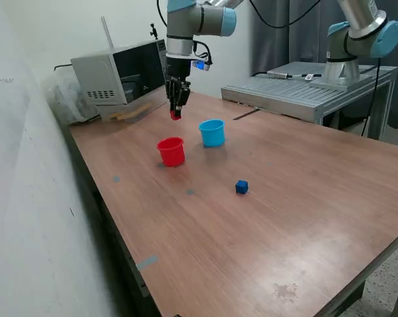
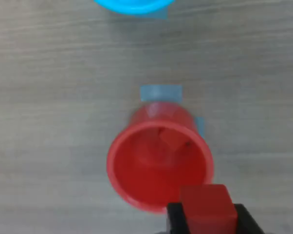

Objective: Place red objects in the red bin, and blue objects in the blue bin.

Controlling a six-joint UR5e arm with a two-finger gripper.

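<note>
Overhead, my gripper [image 1: 176,113] hangs above the table [image 1: 305,218], its fingers clamped on a red cube [image 2: 207,207]. Directly below I see the red cup [image 2: 158,163] standing upright; something red lies inside it, too blurred to identify. Just beside it stands the blue cup [image 1: 212,133]. One blue cube [image 1: 241,187] rests on the wood, well apart from both cups.

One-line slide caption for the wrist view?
Gripper holds a red cube above the red cup; blue cup beyond.
</note>
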